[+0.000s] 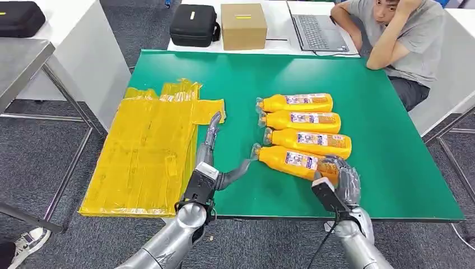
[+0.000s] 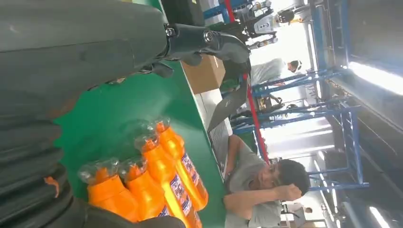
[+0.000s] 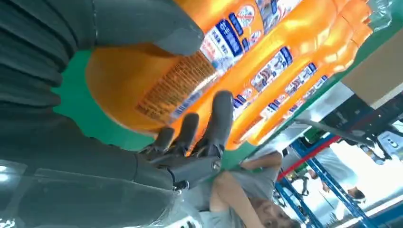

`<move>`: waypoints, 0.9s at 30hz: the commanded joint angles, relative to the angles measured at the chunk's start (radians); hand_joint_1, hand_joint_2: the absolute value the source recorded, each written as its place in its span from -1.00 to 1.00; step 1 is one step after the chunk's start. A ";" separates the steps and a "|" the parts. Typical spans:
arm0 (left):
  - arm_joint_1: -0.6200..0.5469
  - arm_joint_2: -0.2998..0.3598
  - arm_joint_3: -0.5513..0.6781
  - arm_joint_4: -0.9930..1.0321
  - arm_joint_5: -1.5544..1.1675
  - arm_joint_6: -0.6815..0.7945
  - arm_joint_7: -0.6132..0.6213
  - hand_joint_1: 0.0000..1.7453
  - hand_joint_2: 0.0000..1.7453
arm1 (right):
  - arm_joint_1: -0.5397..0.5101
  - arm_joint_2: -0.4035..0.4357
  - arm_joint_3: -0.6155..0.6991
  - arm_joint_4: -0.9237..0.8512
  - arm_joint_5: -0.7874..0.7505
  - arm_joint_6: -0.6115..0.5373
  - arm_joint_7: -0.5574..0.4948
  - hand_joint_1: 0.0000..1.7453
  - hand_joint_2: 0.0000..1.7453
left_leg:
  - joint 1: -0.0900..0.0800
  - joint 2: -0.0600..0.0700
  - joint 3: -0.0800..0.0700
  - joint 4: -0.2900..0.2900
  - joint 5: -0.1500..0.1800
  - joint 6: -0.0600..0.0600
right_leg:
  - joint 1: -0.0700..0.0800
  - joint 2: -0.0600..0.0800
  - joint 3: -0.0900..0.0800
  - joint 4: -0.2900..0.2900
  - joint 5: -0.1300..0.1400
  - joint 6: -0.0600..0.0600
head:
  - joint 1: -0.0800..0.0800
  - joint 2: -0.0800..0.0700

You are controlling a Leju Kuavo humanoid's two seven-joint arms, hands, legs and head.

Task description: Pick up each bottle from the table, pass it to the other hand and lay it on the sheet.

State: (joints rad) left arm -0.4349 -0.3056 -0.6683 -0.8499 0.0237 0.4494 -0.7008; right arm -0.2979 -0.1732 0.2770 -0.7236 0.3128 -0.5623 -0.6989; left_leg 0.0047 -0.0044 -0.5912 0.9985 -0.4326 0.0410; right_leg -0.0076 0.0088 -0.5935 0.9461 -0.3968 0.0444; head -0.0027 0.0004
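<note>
Several orange bottles lie side by side on the green table (image 1: 386,140), caps toward the yellow sheet (image 1: 145,157). My right hand (image 1: 344,182) wraps the base of the nearest bottle (image 1: 294,161), which still lies on the table. In the right wrist view the thumb (image 3: 142,23) presses one side of this bottle (image 3: 157,80) and the fingers (image 3: 221,118) the other. My left hand (image 1: 215,162) hovers open between the sheet and the bottles, fingers stretched, holding nothing. The left wrist view shows that hand (image 2: 71,47) with the bottle row (image 2: 161,175) beyond it.
A person (image 1: 403,33) sits leaning on the table's far right corner. On the white table behind stand a cardboard box (image 1: 243,25), a black case (image 1: 194,25) and a laptop (image 1: 319,31). The sheet overhangs the table's left edge. A metal table (image 1: 22,61) stands at left.
</note>
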 commanded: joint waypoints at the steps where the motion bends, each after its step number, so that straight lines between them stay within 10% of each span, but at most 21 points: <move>1: -0.024 0.042 -0.012 0.002 0.003 -0.002 0.003 -1.00 1.00 | -0.080 0.005 0.067 0.186 0.062 0.025 0.004 -1.00 1.00 | -0.001 0.003 0.005 -0.001 -0.002 -0.002 | -0.001 0.001 0.004 0.001 -0.002 -0.002 | 0.000 0.000; 27: -0.029 0.039 -0.014 -0.007 -0.024 -0.029 0.003 -1.00 1.00 | -0.197 -0.049 0.107 0.245 0.412 -0.037 0.179 -1.00 1.00 | -0.001 0.001 0.001 0.000 0.000 -0.001 | -0.001 0.000 0.000 0.001 0.000 -0.001 | 0.000 0.000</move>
State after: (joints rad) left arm -0.4288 -0.2972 -0.6683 -0.8713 0.0042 0.4295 -0.7008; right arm -0.4227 -0.2171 0.3391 -0.5547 0.6459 -0.6344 -0.5875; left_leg 0.0046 -0.0054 -0.5921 0.9986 -0.4323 0.0413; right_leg -0.0077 0.0071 -0.5936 0.9463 -0.3968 0.0444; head -0.0031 0.0004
